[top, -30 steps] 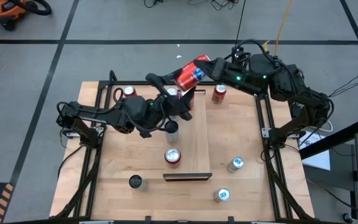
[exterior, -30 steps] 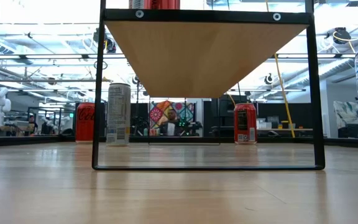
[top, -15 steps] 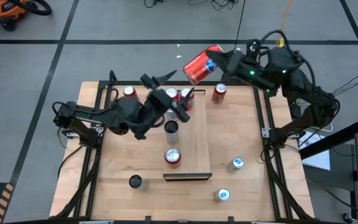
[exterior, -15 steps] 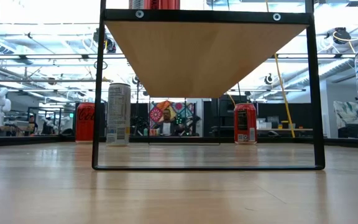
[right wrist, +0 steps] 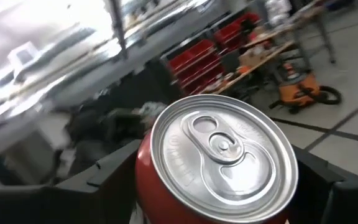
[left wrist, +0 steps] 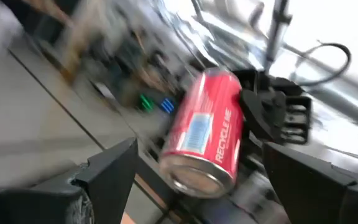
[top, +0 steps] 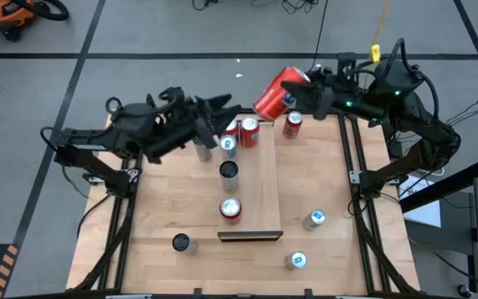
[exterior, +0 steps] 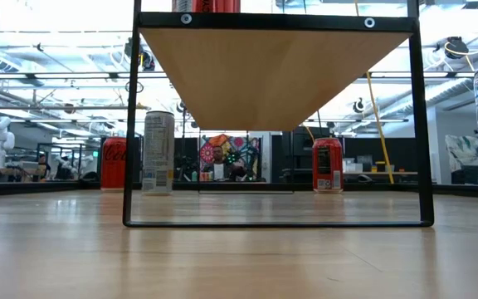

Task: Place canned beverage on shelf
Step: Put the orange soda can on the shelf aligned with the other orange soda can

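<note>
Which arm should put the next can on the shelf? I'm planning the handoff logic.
Right, probably. Its end effector already holds the red can, tilted, above the table's far edge near the shelf. The left end effector is open and empty.

shelf (top: pixel 260 195): 5 cans on it | right hand (top: pixel 299 90): can (top: pixel 274 94) behind shelf

Room behind held red can (left wrist: pixel 205 132) motion-blurred, shelf (exterior: pixel 274 70) top unseen from below, can label unreadable
</note>
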